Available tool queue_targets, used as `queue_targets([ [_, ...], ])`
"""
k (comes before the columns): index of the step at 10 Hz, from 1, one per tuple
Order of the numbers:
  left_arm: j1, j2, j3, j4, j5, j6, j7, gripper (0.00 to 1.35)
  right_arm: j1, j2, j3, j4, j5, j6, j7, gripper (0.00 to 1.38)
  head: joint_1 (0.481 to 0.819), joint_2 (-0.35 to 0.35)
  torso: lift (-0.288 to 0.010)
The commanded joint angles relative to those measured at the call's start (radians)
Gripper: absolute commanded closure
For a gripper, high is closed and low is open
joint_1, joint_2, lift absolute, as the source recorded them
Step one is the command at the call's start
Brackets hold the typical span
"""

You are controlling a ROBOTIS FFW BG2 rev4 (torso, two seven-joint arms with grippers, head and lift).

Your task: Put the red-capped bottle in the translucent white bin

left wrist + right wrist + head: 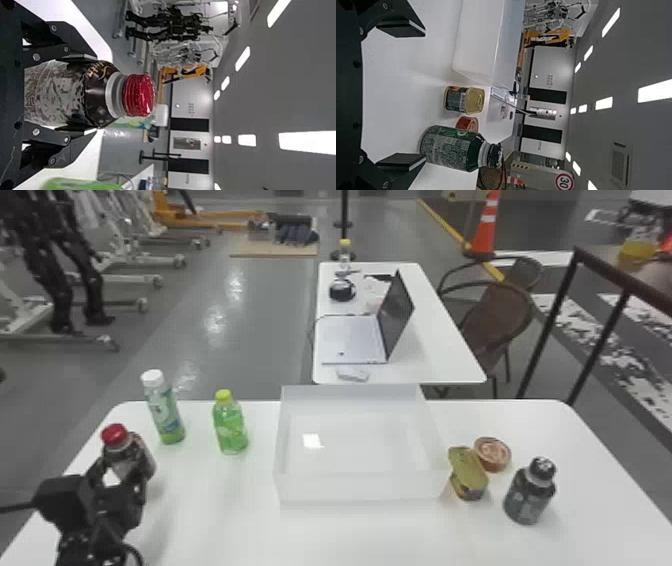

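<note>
Red-capped bottle (142, 452) gripped in the left gripper (121, 466): its two black fingers close on the bottle's body from opposite sides, below the shoulder, and the red cap stands clear above them. Whether the bottle's base touches the table (215, 525), I cannot tell. With twelve o'clock pointing straight away from the robot, the bottle is outside the bin, at nine o'clock from it. The right gripper (422, 95), seen from its own wrist, has its fingers spread wide apart. Farther out from the held bottle, toward one o'clock, a white-capped bottle (167, 417) stands upright near it, and toward two o'clock is a green bottle with a yellow cap (231, 429), between the held bottle and the bin. The translucent white bin (360, 490) sits on the table, open at the top. Past its three o'clock side are a squarish tin with a gold lid (468, 476), just beside the bin, and a round tin (492, 454) near that one. A dark bottle (530, 497) stands upright at four o'clock from the round tin. Beyond the bin, at twelve o'clock, a second table (435, 355) holds an open laptop (350, 335) and a mouse (352, 374); a brown chair (500, 315) is at three o'clock from that laptop.
</note>
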Motion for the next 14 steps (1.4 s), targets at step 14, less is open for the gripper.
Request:
queue_targets([
  [14,-0.365,-0.225,-0.245,0.144,0.044,0.307,-0.769,1.08,0.004,0.001,-0.005,0.018,0.006,0.0,-0.001,0.18,0.549,0.0,-0.1],
])
